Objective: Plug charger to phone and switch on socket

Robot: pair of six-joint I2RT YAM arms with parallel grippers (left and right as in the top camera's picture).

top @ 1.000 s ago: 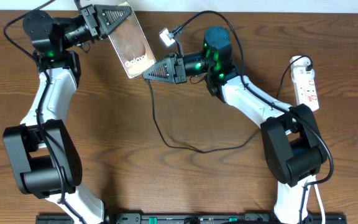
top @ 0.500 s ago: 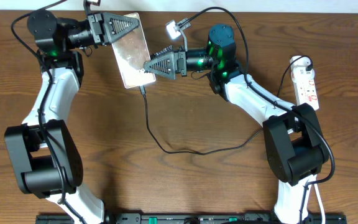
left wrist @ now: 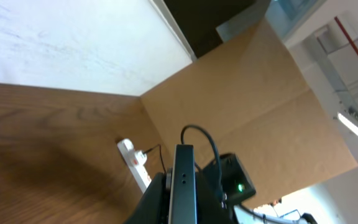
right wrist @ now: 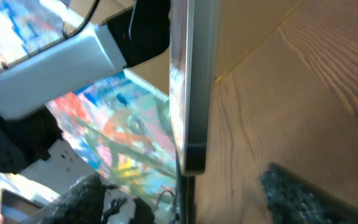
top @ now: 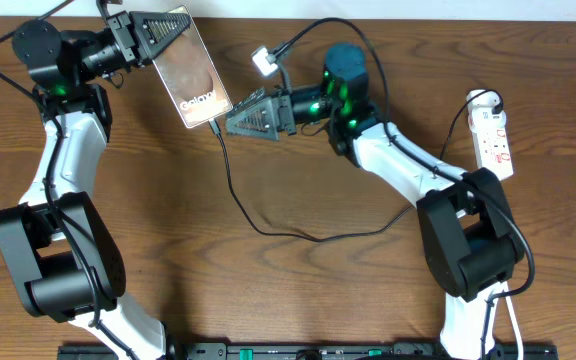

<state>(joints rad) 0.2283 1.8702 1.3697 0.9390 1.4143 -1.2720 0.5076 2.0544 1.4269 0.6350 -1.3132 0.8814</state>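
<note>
While we are clamping the phone [top: 193,70] in the left gripper [top: 168,20] above the table's [top: 268,300] far left corner, the charger [top: 230,190] appears plugged in and our right gripper [top: 236,120] is standing released beside it; next we are closing the right gripper at the charger plug below the phone.

arms [top: 398,160]: white links [top: 63,150] — black joints [top: 58,260] | green lights [top: 340,95] | black cables [top: 318,22]

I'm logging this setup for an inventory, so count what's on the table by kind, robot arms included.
Phone: 1
Charger cable: 1
Power strip: 1
Robot arms: 2
Total: 5
</note>
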